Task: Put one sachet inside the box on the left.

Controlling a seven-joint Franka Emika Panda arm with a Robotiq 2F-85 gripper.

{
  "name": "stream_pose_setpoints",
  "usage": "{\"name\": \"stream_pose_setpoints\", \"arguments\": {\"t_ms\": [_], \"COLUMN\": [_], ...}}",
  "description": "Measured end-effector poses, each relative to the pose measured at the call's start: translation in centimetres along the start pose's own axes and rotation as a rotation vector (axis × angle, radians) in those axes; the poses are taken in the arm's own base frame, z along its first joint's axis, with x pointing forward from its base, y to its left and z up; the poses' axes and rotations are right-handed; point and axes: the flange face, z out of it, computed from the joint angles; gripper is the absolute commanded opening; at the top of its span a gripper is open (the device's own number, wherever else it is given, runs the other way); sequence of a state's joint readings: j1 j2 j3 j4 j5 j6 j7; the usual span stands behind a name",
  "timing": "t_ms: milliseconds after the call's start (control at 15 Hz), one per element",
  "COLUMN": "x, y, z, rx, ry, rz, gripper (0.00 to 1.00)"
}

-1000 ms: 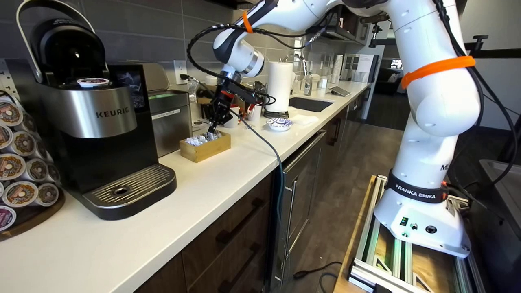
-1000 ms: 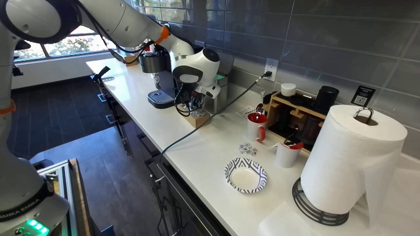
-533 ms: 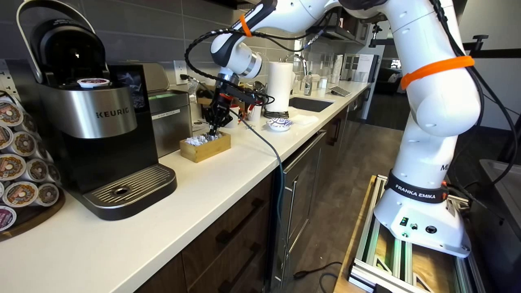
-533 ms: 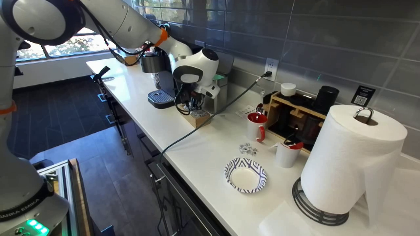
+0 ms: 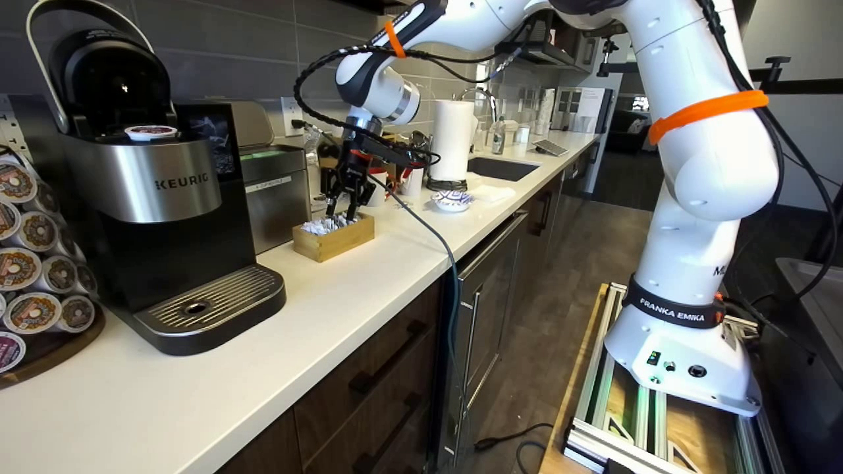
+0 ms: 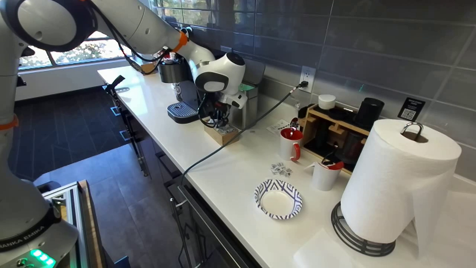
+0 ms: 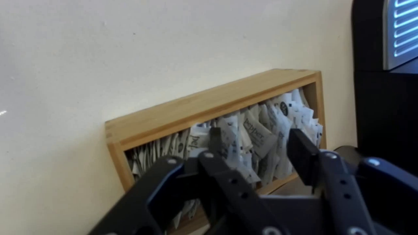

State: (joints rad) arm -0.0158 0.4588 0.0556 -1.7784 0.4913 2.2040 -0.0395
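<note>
The low tan wooden box [image 5: 336, 245] stands on the counter beside the coffee machine, packed with pale sachets [image 7: 259, 135]; some have "pepper" printed on them. Right above it, in both exterior views, is my gripper [image 5: 341, 212], pointing downward with its tips at about the height of the sachet tops. Seen from the wrist, the gripper [image 7: 254, 133] is open, its fingers well apart on either side of several sachets, none of them gripped. Whether the fingertips touch any paper I cannot tell. A small heap of loose sachets [image 6: 281, 169] lies farther along the counter.
The coffee machine [image 5: 211, 313] and a metal bin [image 5: 280, 197] flank the box. A dark cable [image 6: 208, 155] crosses the counter close by it. Two mugs [image 6: 290, 143], a patterned bowl [image 6: 278, 201] and a paper towel roll [image 6: 399, 186] stand farther along.
The fingers, together half a second ago, have spread apart over the box. My arm has shifted slightly toward the coffee machine, and the box has moved a very little.
</note>
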Motion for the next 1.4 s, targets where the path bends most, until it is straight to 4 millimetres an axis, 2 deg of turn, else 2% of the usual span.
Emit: {"name": "stream_pose_setpoints", "arguments": {"t_ms": [133, 533, 733, 867, 1133, 1400], "x": [0.1, -0.2, -0.4, -0.7, -1.6, -3.8], "y": [-0.3, -0.9, -0.2, 1.8, 8.2, 13.8], "z": [-1.0, -6.7, -9.3, -11.4, -16.5, -21.1], "rx": [0.004, 0.021, 0.017, -0.009, -0.024, 0.060], "ry": [0.016, 0.073, 0.093, 0.070, 0.054, 0.106], "rz": [-0.005, -0.050, -0.132, -0.235, -0.410, -0.509], "gripper": [0.99, 1.00, 1.00, 1.00, 1.00, 1.00]}}
